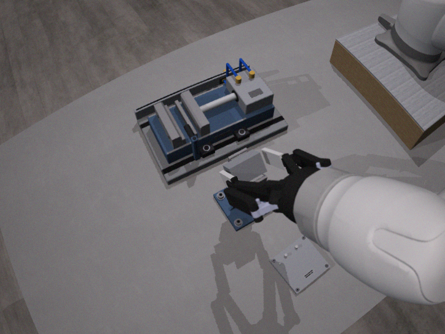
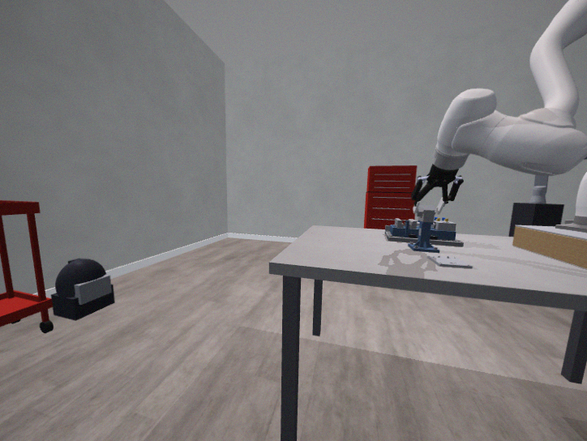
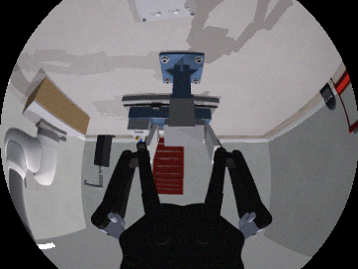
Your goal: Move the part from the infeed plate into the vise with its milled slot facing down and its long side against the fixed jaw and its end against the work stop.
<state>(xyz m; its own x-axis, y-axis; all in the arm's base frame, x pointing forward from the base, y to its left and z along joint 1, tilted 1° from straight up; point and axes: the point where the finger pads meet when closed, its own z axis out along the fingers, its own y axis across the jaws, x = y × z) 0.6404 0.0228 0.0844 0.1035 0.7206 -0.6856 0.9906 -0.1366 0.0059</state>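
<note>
Grey alu-looking part (image 1: pixel 245 166) sits up in the V-block (image 1: pixel 235 221), not on the infeed plate (image 1: pixel 301 266) & not in the vise (image 1: pixel 216 120). From my top cam the block lies lengthwise across the V, tilted, well above the blue foot of the rest. The infeed plate is bare of it, off to the near side of the table (image 1: pixel 90 215), apart from the V-block.

Claw: gripper (image 1: pixel 249 164) is approx half open, fingers apart, clamped on nothing. It comes in from the arm side w/ one white pad (image 1: pixel 272 155) just off one end of the part and the other pad by the opposite end, so the part lies between the two fingers. Can't tell from any cam if a pad actually touches the block; the gaps look tiny at best.

Wrist cam agrees: both black fingers straddle the part (image 3: pixel 187 133), tips level w/ its sides, V-block post right behind it.

Exterior cam: gripper (image 2: pixel 429 208) angled down, tips at the height of the part (image 2: pixel 426 216) on top of the V-block (image 2: pixel 423 237).

Vise is open: fixed jaw (image 1: pixel 167 124) & moving jaw (image 1: pixel 194 112) stand apart, cylinder rod (image 1: pixel 217 104) showing behind the moving jaw
</note>
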